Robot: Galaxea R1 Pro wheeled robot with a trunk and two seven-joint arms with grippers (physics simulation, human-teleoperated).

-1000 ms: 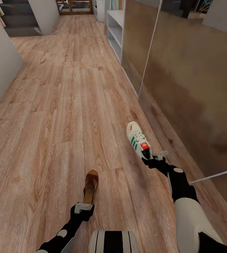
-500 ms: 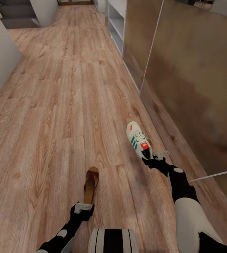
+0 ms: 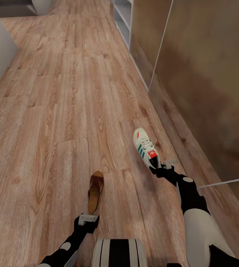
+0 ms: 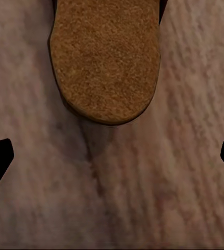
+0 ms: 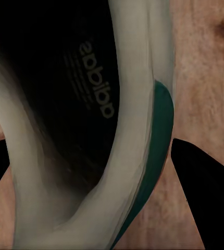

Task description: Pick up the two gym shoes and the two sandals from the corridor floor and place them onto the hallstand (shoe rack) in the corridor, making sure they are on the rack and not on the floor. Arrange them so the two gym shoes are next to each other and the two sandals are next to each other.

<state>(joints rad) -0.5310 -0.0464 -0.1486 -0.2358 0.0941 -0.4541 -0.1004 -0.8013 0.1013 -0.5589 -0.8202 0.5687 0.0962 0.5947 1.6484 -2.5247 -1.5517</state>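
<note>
Low in the frame, left of centre, the left hand sits just behind the heel of a brown sandal; in its wrist view the fingers stand wide apart with the tan insole between and beyond them, so nothing is clamped, though whether the sandal rests on the corridor floor I cannot tell. It looks light, thin and flexible, best pinched across the heel edge. Right of centre, the right hand is clamped on the heel collar of a gym shoe, holding it out toe-forward. That shoe seems light yet stiffer; the collar rim gives sound purchase. At the upper edge stands the grey hallstand.
</note>
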